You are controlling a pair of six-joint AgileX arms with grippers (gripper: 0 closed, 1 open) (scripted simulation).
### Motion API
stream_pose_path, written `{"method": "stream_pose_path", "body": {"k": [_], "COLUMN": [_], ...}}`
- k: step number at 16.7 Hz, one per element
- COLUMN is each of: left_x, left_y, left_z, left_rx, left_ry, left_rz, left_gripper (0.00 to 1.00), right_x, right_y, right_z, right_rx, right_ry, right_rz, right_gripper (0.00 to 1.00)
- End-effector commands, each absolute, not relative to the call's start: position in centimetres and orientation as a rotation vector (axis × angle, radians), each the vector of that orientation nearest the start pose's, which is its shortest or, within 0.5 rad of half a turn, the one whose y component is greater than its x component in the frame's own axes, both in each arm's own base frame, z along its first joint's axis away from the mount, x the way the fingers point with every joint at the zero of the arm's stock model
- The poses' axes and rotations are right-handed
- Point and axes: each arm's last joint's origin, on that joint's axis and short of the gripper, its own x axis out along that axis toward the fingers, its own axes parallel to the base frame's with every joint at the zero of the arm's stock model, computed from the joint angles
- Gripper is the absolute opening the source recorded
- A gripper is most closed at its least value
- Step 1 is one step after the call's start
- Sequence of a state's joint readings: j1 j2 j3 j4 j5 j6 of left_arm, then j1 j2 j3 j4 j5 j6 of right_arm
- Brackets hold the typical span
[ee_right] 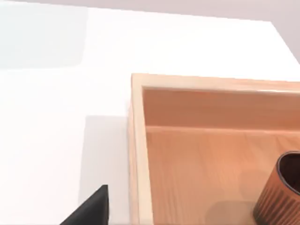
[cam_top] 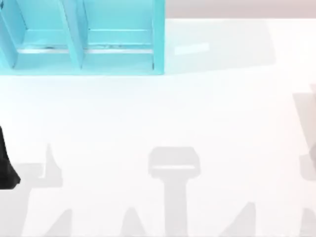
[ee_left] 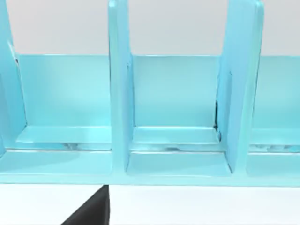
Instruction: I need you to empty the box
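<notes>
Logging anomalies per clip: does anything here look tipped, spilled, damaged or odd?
Nothing stands out. The blue shelf stands square at the table's far left, and a brown ribbed cup sits upright inside the wooden box, not yet removed.

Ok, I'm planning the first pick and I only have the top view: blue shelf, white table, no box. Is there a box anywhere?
Observer: Yes. The right wrist view shows an open-topped wooden box sitting on the white table.
Operator: Anything in it?
Observer: A brown ribbed cup stands upright on the box floor, away from the walls in view; it is partly cut off by the picture's edge.
Operator: And the shelf, from closer?
Observer: The left wrist view faces the blue shelf front-on, across three bays split by upright dividers.
</notes>
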State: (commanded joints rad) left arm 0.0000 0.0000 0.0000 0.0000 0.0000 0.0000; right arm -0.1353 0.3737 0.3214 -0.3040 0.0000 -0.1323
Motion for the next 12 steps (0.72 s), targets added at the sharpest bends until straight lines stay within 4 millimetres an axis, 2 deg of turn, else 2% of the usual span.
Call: {"method": "stream_pose_path", "body": {"k": [3, 6, 9, 12], "left_x": [10.6, 10.6, 10.6, 10.6], "left_y": [-0.1, -0.1, -0.1, -0.1], "left_z": [16.0, 16.0, 16.0, 16.0], "left_rx": [0.0, 0.0, 0.0, 0.0], "left_ry": [0.0, 0.0, 0.0, 0.0], "left_rz": [0.0, 0.0, 0.0, 0.0], "left_gripper": [1.0, 1.0, 1.0, 1.0], "right_x": [14.2, 17.5, 20.9, 23.6], "right_y": [-3.2, -5.6, -8.7, -11.8], "right_z": [23.4, 25.0, 25.3, 24.6], "right_rx": [-0.142, -0.146, -0.114, -0.061], "right_ry": [0.631, 0.918, 1.184, 1.393], "right_rz": [-0.148, -0.154, -0.125, -0.075], "right_gripper": [1.0, 1.0, 1.0, 1.0]}}
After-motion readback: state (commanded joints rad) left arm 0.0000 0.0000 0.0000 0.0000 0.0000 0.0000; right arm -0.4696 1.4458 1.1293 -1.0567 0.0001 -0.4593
